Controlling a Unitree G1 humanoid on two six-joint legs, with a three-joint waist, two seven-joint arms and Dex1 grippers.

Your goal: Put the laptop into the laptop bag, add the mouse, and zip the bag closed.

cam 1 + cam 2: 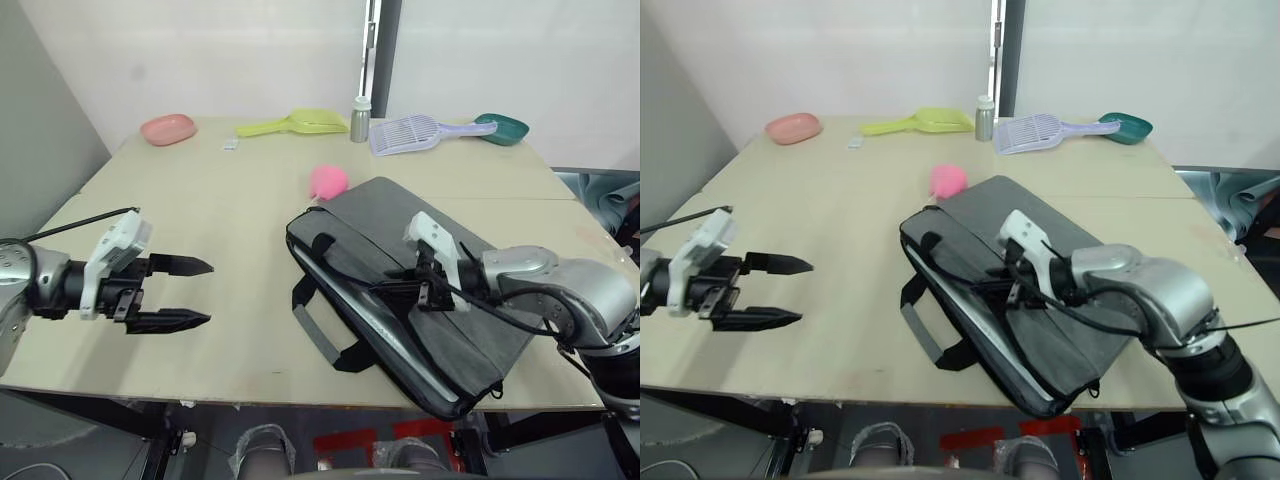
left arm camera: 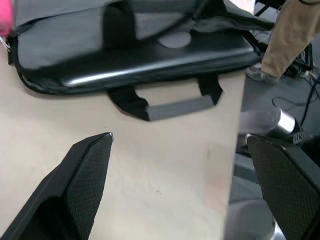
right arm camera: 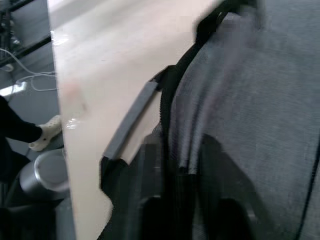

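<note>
Grey laptop bag [image 1: 400,290] under right jaws [image 1: 418,285]

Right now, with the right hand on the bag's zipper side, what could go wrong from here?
1. The slim grey fabric laptop bag lies with one corner past the wooden table's front edge, so a hard pull could drag it off.
2. The thin silver laptop shows in the open mouth, and the zipper may snag on it.
3. The open left hand hovers apart from the bag, leaving it unbraced.
</note>
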